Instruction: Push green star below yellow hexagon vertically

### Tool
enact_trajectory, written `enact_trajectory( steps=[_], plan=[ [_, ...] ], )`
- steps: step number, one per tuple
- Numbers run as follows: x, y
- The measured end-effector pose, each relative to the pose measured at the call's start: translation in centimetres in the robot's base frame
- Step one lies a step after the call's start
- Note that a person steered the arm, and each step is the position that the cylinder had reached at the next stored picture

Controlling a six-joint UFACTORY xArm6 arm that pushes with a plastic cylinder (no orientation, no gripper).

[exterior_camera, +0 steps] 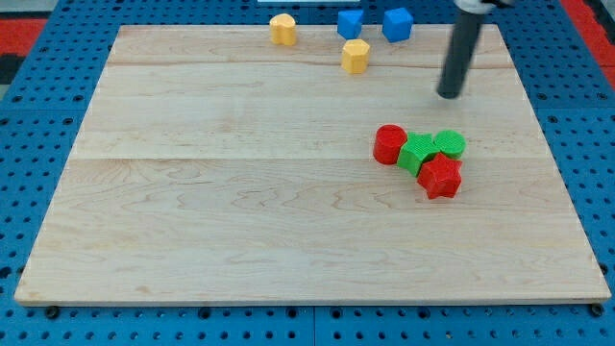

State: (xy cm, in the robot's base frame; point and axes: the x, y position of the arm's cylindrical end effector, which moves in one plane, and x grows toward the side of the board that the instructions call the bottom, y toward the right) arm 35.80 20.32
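Observation:
The yellow hexagon (pixel 356 56) stands near the view's top, right of centre. The green star (pixel 417 155) sits lower and to the right, in a tight cluster with a red cylinder (pixel 389 144) on its left, a round green block (pixel 449 144) on its upper right and a red star (pixel 441 177) on its lower right. My tip (pixel 449 94) is moving over the board above the cluster, about a block's width above the round green block and touching no block. It is right of and below the yellow hexagon.
A second yellow block (pixel 282 29) sits at the top edge, left of the hexagon. Two blue blocks (pixel 350 23) (pixel 397 23) stand at the top edge above and right of the hexagon. The wooden board (pixel 240 221) lies on a blue pegboard.

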Motion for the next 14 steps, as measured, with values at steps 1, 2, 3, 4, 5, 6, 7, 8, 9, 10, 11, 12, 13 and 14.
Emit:
enact_trajectory(
  steps=[1, 2, 3, 4, 5, 6, 7, 8, 9, 10, 11, 12, 13, 14],
  plan=[
    [6.3, 2.1],
    [10.2, -0.8],
    [11.4, -4.3],
    [10.1, -7.0],
    [8.0, -8.3],
    [6.7, -11.0],
    [4.7, -13.3],
    [5.8, -16.2],
    [5.8, -20.0],
    [4.8, -21.3],
    [3.5, -17.8],
    [2.7, -14.4],
    [3.6, -13.4],
    [6.4, -12.0]
  ],
)
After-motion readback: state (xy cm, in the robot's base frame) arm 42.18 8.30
